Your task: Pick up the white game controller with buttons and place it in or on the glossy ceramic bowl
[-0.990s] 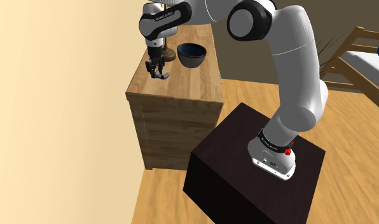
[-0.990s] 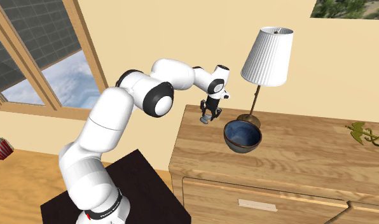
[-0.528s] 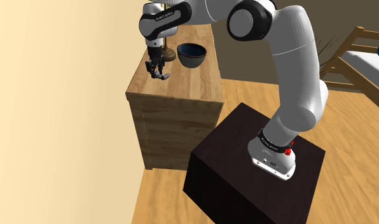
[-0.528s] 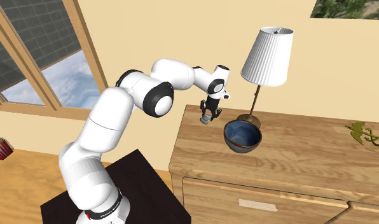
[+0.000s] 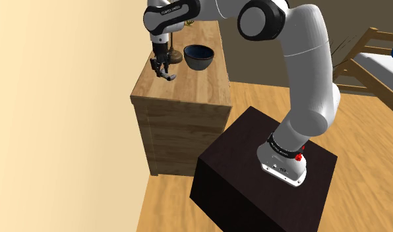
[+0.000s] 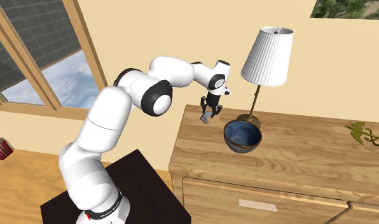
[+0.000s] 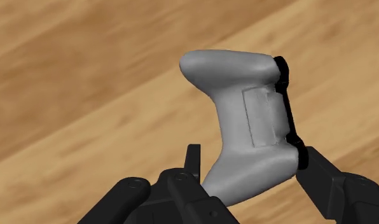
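A pale grey game controller [image 7: 245, 127] with a dark edge sits clasped between my two black fingers. My gripper [image 7: 252, 164] is shut on it and holds it in the air over the wooden dresser top [image 5: 182, 86]. In the shoulder view the gripper [image 5: 163, 70] hangs with the controller [image 5: 168, 76] to the left of the dark blue bowl [image 5: 198, 57]. From the second exterior view, the gripper [image 6: 207, 116] and the controller [image 6: 205, 119] are up and to the left of the bowl [image 6: 242, 137], apart from it.
A lamp with a white shade [image 6: 267, 56] stands just behind the bowl on a round base. A small olive-gold winged staff with coiled snakes lies at the dresser's far right. The dark stand [image 5: 264, 171] sits on the wooden floor, and a bed frame [image 5: 376, 59] shows at the shoulder view's right.
The gripper has risen a little with the controller still in it. The bowl and lamp have stayed put.
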Motion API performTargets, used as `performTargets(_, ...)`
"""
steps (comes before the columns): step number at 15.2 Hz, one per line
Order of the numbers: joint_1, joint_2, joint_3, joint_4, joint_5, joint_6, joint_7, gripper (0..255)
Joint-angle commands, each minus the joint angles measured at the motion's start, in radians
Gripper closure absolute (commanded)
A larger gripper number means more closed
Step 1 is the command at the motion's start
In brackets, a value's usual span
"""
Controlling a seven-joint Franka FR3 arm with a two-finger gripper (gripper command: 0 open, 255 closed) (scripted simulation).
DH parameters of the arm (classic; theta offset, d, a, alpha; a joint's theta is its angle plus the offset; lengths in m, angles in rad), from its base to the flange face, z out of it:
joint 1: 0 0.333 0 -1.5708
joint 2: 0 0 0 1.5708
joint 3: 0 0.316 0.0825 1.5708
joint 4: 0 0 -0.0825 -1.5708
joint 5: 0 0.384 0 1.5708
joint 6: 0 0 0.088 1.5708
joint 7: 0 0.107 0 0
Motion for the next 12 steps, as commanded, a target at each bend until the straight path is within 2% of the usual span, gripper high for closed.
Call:
performTargets(1,0.0,-0.014,0.0,0.004,0.0,-0.019,0.002,255)
performTargets(12,-0.001,-0.057,0.002,0.084,0.0,-0.14,0.012,255)
